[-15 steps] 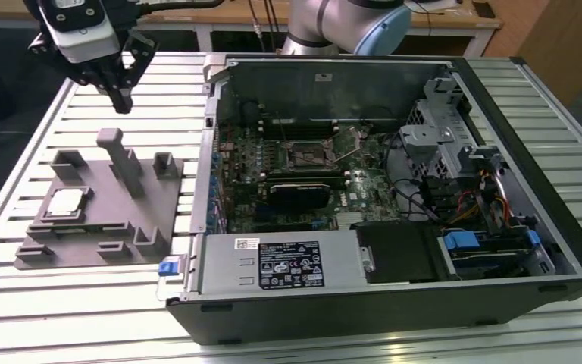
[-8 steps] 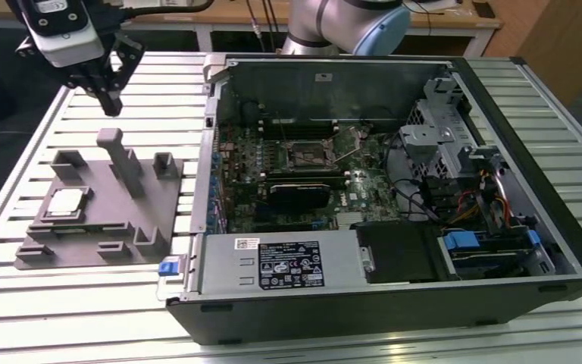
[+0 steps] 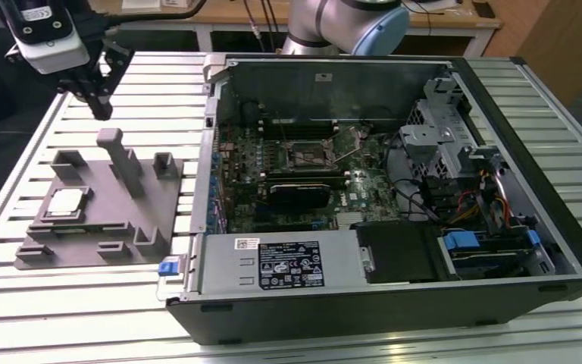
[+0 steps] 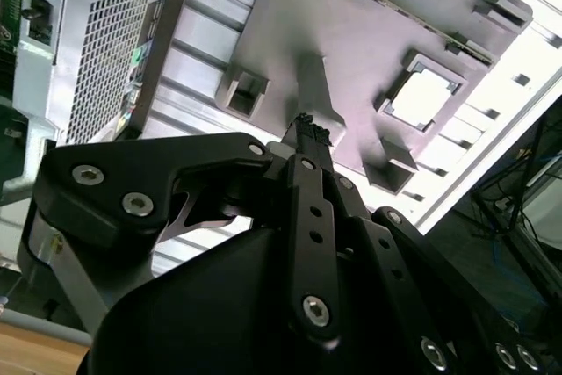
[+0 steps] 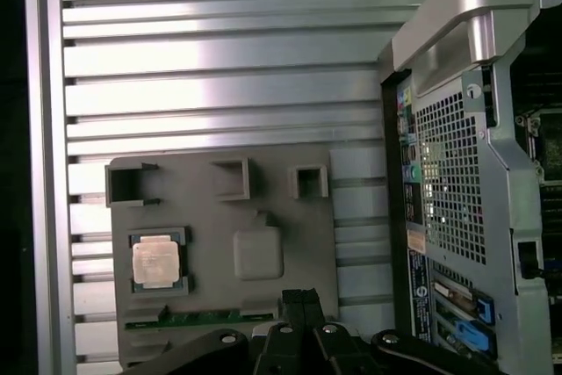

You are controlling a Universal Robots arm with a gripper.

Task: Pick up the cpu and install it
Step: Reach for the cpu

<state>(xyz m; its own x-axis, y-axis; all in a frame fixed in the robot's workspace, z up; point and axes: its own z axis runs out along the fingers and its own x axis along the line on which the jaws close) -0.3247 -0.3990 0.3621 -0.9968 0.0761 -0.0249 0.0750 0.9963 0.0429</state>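
Above the slatted bench (image 3: 69,303) the jaws hang pressed together and empty by the far end of the grey tray (image 3: 109,227), the cpu (image 3: 66,202) lying nearer in its pocket, untouched; pickup seems barely begun, and grasping would need them opened over it.

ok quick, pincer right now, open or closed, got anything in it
pincer: closed, holding nothing; the cpu lies in its slot on the grey tray, apart from it.
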